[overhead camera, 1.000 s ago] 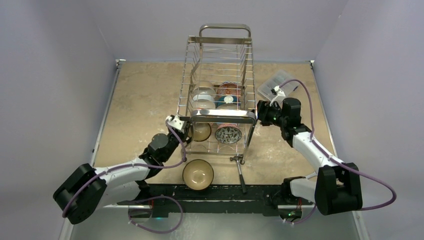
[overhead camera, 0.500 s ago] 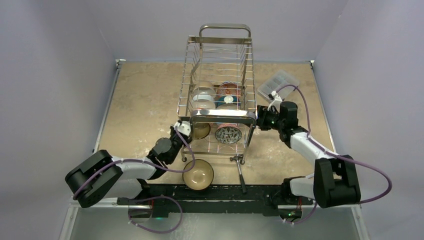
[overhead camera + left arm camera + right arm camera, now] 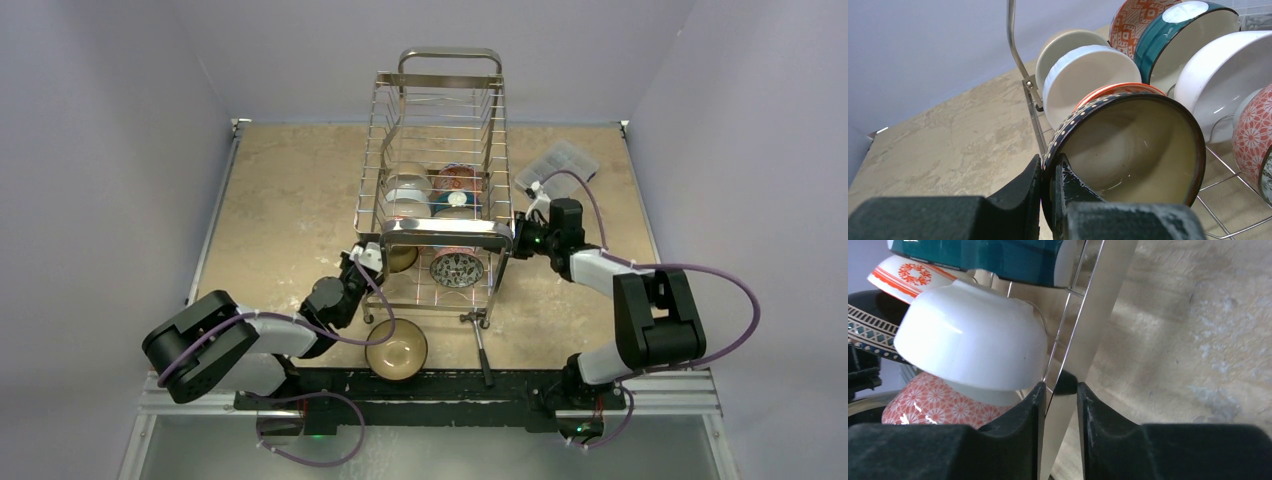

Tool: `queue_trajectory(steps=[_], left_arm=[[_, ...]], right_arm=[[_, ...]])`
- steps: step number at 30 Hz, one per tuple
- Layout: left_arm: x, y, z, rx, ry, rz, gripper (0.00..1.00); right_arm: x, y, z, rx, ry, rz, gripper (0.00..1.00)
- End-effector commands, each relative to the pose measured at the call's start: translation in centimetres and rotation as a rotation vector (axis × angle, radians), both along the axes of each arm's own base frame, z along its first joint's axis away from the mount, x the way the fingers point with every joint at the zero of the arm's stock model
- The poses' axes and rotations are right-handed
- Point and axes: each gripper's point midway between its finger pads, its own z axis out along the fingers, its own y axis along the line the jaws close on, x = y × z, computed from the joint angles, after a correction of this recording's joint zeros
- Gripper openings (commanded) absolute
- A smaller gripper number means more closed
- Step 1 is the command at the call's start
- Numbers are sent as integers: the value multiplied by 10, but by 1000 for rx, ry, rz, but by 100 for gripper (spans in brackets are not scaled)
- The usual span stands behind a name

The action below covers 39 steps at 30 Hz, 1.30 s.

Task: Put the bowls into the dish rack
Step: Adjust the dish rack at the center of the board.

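Left claw (image 3: 1048, 185) pinches the rim of the dark dotted bowl (image 3: 1133, 145), tilted at the lower tier of the dish rack (image 3: 445, 230). Right claw (image 3: 1059, 395) straddles the rack's lower side rail; clamped or not, I can't tell. Next, I'd say: seat it, release.

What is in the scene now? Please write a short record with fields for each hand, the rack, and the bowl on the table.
left hand: shut on the rim of the dark bowl
dark bowl: tilted, at the near left corner of the dish rack
right hand: fingers either side of the rack's lower side rail; grip unclear
in rack: white bowl and others, on edge
on table: brown bowl, upright, in front of the rack
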Motion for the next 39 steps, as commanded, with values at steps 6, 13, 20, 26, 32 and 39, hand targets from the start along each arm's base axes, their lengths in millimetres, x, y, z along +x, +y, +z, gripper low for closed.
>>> queue_trajectory(steps=[6,13,20,26,32,39], left_arm=[[-3,-16,36,-50,-113,-49,0],[-4,-21,35,-13,-127,-65,0],[1,-21,35,2,-135,-32,0],[5,-24,35,19,-144,38,0],[-1,-32,36,66,-204,39,0],[-8,-56,26,213,-233,8,0]], right_arm=[[45,2,20,-26,-78,11,0],[70,-3,32,-66,-99,-35,0],[76,0,47,-40,-130,-32,7],[63,3,50,-12,-130,-19,7],[54,3,45,-8,-115,-11,3],[51,3,45,-8,-111,-12,0]])
